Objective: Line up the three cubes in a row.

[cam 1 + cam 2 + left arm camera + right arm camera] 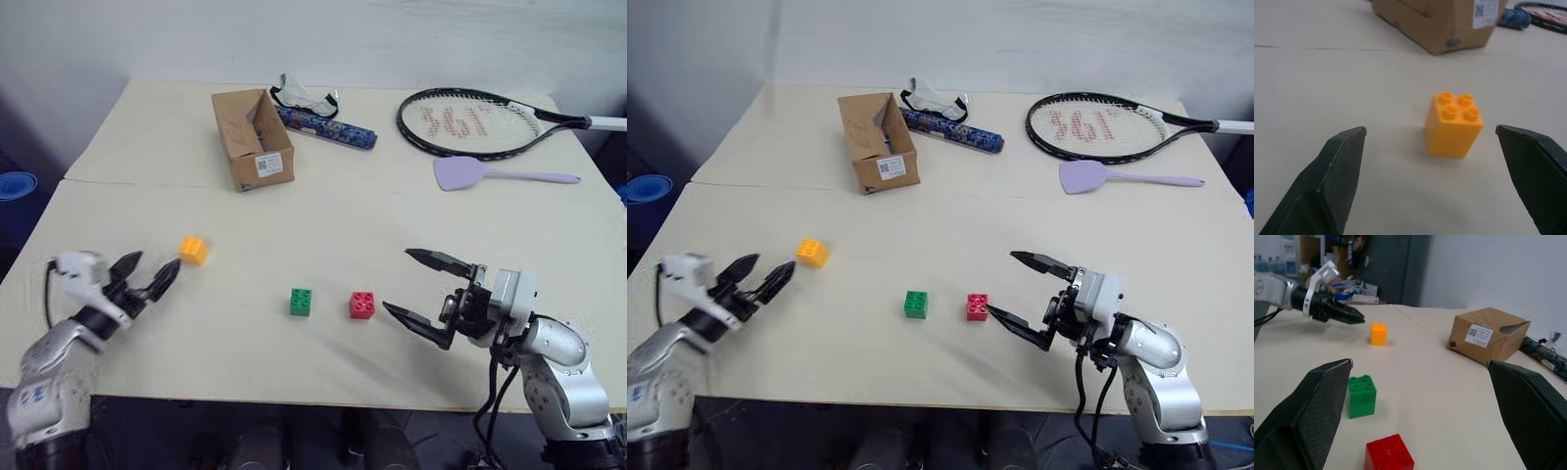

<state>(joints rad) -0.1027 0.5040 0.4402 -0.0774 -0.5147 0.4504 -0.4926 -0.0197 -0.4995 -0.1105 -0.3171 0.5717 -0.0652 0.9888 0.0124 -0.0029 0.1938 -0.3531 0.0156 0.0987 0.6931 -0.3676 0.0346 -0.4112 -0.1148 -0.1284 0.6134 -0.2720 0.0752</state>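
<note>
Both pincers are spread wide, holding nothing: left pincer [157, 279] just short of the orange-yellow cube [193, 251], right pincer [419, 290] beside the red cube [361, 305], green cube [301, 302] next to it on the desk [323, 206].

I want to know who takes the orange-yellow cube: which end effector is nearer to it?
The left end effector. It sits open just short of the orange-yellow cube, pointing at it without touching. The right end effector is open far across the table, beside the red cube.
</note>
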